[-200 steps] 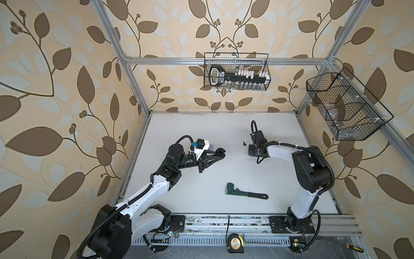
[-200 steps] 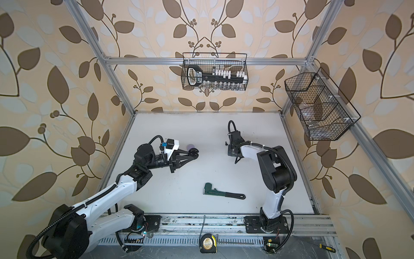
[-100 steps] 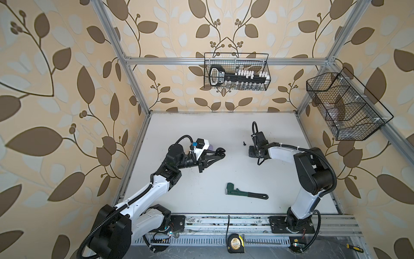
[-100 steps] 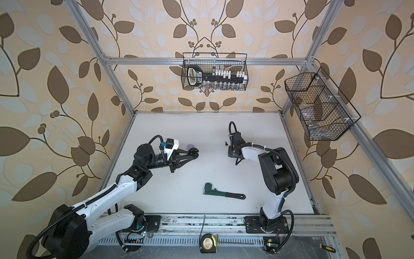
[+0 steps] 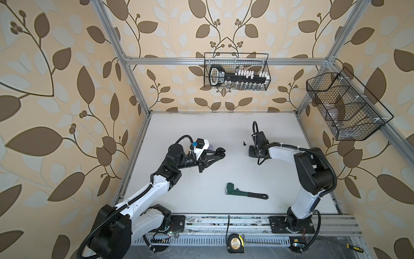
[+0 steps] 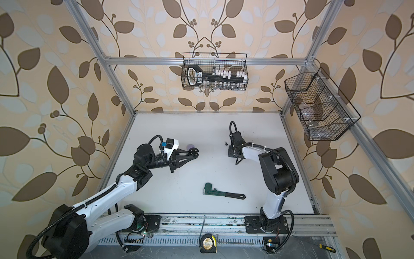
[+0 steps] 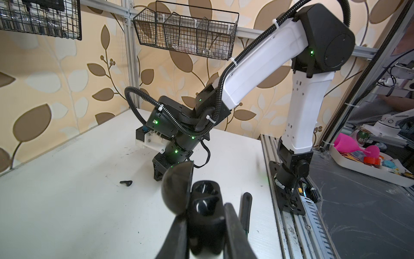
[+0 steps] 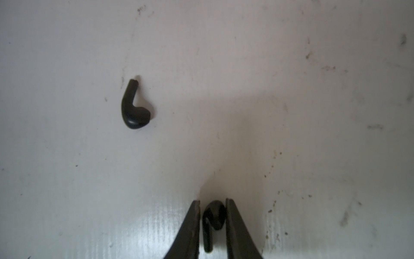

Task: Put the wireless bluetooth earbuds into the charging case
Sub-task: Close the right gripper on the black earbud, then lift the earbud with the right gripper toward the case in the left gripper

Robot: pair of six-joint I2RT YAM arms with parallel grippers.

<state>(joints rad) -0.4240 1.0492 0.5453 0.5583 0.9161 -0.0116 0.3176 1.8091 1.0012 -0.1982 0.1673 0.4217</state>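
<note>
My left gripper (image 7: 206,215) is shut on a black charging case (image 7: 205,201) whose lid (image 7: 177,186) stands open, held above the table left of the middle in both top views (image 5: 220,152) (image 6: 193,152). My right gripper (image 8: 212,201) points down at the table, its jaws closed in on a small black earbud (image 8: 212,220) lying between them. A second black earbud (image 8: 134,107) lies loose on the white table just to the left of that gripper (image 5: 243,142) (image 6: 225,142), apart from it. The right fingertips are hidden under the wrist (image 5: 252,152) in both top views.
A green pipe wrench with a black handle (image 5: 245,193) lies near the front. A pale lavender round thing (image 6: 190,146) sits behind the left gripper. Wire baskets hang on the back wall (image 5: 236,71) and the right wall (image 5: 345,107). A tape measure (image 5: 235,243) sits in front of the table.
The right gripper's jaws have narrowed round the earbud under it and the right arm has shifted slightly. The left arm with the case has stayed still.
</note>
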